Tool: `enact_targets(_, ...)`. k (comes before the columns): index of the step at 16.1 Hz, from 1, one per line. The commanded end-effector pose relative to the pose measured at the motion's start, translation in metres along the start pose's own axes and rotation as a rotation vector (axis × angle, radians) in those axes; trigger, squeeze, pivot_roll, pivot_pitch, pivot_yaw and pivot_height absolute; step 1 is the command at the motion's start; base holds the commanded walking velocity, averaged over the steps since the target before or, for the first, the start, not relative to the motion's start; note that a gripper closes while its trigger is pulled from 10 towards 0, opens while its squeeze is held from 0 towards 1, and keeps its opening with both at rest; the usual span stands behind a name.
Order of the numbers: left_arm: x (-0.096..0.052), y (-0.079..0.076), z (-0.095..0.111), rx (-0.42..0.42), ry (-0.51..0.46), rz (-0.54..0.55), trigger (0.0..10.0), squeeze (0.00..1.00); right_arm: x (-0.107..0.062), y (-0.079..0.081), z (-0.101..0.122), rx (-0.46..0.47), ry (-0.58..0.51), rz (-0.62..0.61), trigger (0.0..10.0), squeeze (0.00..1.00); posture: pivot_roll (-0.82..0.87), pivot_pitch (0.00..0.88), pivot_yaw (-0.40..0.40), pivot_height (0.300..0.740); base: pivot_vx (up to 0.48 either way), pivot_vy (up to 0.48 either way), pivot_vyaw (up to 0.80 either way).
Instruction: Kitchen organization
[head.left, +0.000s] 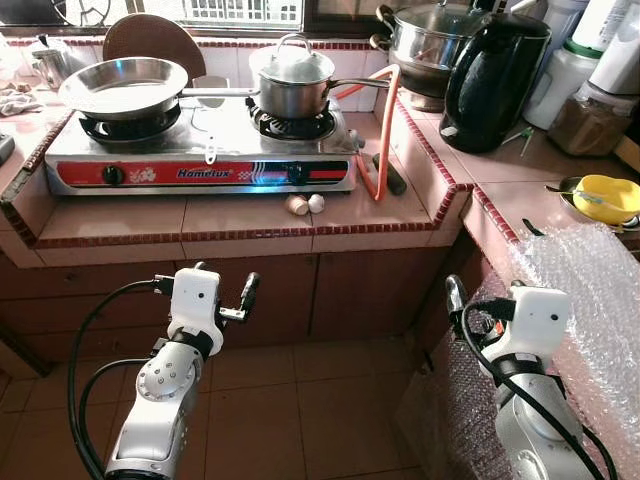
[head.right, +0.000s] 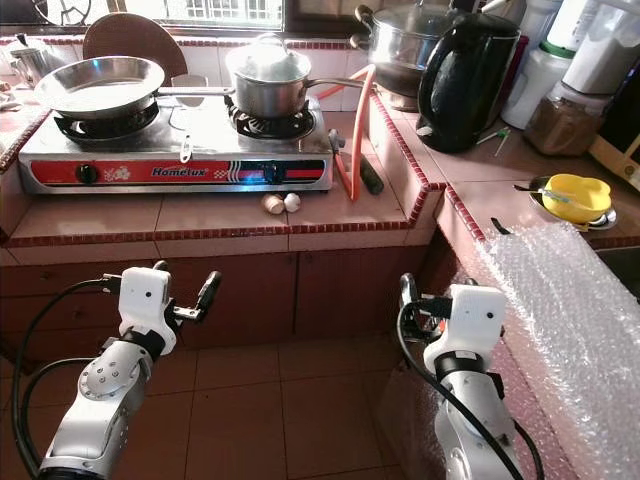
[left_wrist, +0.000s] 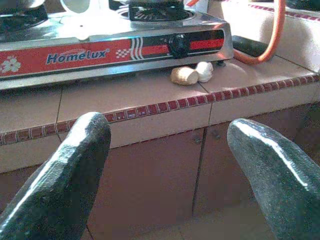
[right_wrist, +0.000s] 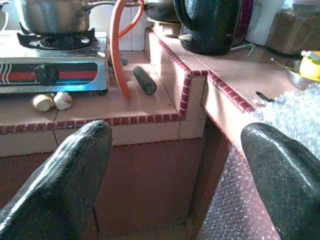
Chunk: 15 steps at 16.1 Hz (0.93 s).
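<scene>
Little of the tidying looks done, to judge by the cluttered worktop (head.left: 240, 222). Both tools hang low in front of the cupboards, below the worktop edge, holding nothing. The left tool (head.left: 243, 298) has its fingers (left_wrist: 65, 170) apart, and so does the right tool (right_wrist: 175, 170), as each wrist view shows.

Nearest the right tool, just beside it on its outer side, a sheet of bubble wrap (head.left: 590, 300) drapes over the worktop corner and could snag that arm as it lifts.

Ahead of and above the left tool, two garlic bulbs lie on the tile in front of the stove (head.left: 200, 160); they seem the likeliest first things to clear. Near them an orange hose (head.left: 385, 130) loops down beside a dark cylinder (right_wrist: 144, 80), and it lies across the way to the corner.

Farther on, a pan (head.left: 125, 86) and a lidded pot (head.left: 293, 82) sit on the burners. To the right of those stand a black kettle (head.left: 493, 80), a big steel pot (head.left: 430, 45) and jars (head.left: 580, 90). A yellow bowl (head.left: 607, 196) with a spoon rests beyond the wrap.
</scene>
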<state>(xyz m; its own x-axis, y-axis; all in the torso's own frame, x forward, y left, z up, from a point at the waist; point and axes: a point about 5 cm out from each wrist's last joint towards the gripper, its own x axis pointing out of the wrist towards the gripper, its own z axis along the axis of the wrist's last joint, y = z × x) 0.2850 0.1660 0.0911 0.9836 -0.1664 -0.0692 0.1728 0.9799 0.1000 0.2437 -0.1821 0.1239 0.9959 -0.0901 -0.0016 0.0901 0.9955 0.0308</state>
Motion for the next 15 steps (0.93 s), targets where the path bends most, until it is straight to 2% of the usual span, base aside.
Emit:
enact_targets(1, 0.0, -0.002, -0.001, 0.017, 0.004, -0.01, 10.0, 0.0, 0.0, -0.004, -0.002, 0.009, 0.005, -0.019, 10.0, 0.0, 0.15, 0.03, -0.053, 0.74, 0.0, 0.0, -0.79)
enact_targets(6, 0.003, -0.005, -0.002, 0.004, 0.02, -0.041, 10.0, 0.0, -0.004, 0.002, -0.006, 0.029, 0.01, -0.019, 10.0, 0.0, 0.14, 0.043, -0.034, 0.74, 0.0, 0.0, -0.78)
enact_targets(8, 0.004, -0.007, -0.003, -0.036, 0.043, -0.051, 10.0, 0.0, -0.005, 0.001, -0.005, 0.031, 0.0, -0.017, 10.0, 0.0, 0.13, 0.051, -0.042, 0.74, 0.0, 0.0, 0.0)
enact_targets(10, 0.003, -0.016, -0.001, -0.02, 0.04, -0.142, 10.0, 0.0, -0.004, 0.0, -0.003, 0.024, 0.002, -0.012, 10.0, 0.0, 0.15, 0.062, -0.087, 0.74, 0.0, 0.0, 0.0)
enact_targets(12, 0.004, -0.022, 0.003, 0.017, 0.024, -0.212, 10.0, 0.0, -0.002, 0.001, -0.002, 0.02, 0.001, -0.003, 10.0, 0.0, 0.15, 0.061, -0.095, 0.74, 0.0, 0.0, 0.0)
enact_targets(15, 0.008, -0.028, 0.01, 0.013, -0.001, -0.233, 10.0, 0.0, 0.0, -0.003, -0.002, 0.009, 0.003, -0.027, 10.0, 0.0, 0.14, 0.053, -0.078, 0.74, 0.0, 0.0, -0.27)
